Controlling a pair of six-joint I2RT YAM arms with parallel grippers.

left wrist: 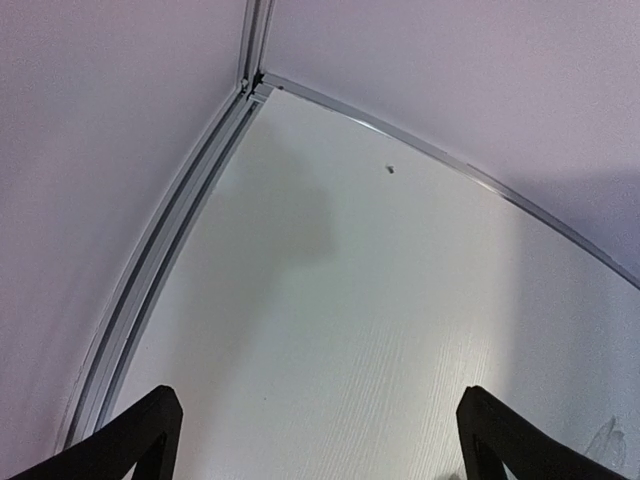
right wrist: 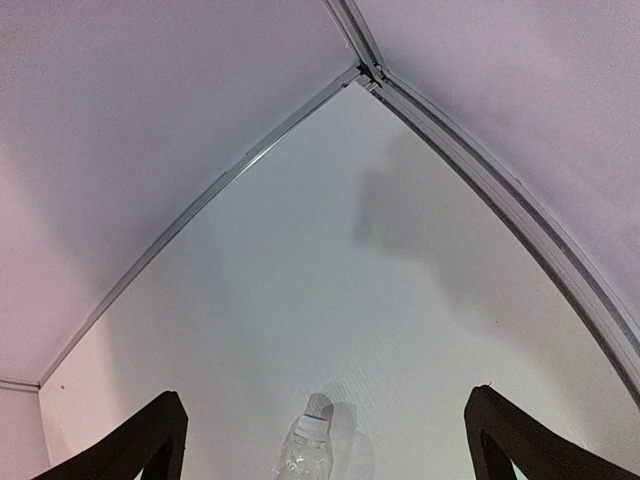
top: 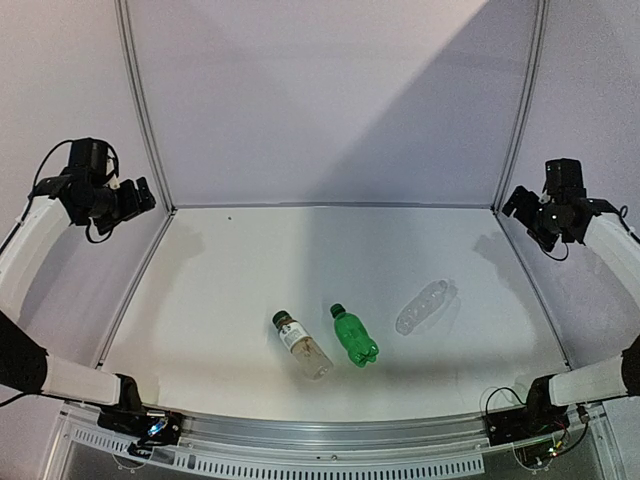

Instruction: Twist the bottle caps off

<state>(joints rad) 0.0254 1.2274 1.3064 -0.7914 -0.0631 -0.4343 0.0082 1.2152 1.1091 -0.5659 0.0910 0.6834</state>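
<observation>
White desk [top: 200, 290], pale walls [top: 330, 100]: three capped bottles lie on their sides at the near middle, the labelled bottle [top: 303, 346] left, the green bottle [top: 354, 338] beside it, the clear ribbed bottle [top: 422, 306] farther right. Left end effector [top: 143, 194] and right end effector [top: 516, 201] hang released, raised at either side. Light, slick and crushable, each probably wants a gentle body grip, its cap [top: 337, 310] pinched.

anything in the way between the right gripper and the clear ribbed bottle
Nothing visible. Only the table surface lies between the open right gripper and the clear bottle.
</observation>
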